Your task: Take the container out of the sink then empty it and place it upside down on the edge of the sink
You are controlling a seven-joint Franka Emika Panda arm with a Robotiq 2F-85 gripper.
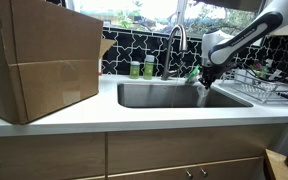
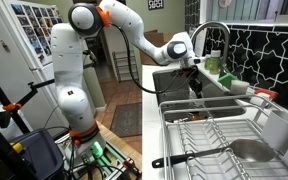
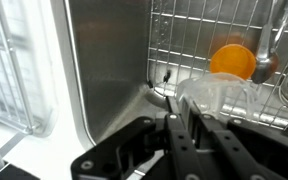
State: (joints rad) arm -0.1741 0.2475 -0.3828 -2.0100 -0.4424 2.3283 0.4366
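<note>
The clear plastic container (image 3: 219, 95) is held in our jaws, down in the stainless steel sink (image 3: 104, 70), by its wall. The jaws stand about a centimetre apart; we should lift straight.

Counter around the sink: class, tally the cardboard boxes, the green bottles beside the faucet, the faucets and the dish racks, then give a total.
Cardboard box: 1
Green bottles: 2
Faucet: 1
Dish rack: 1
Total: 5
</note>
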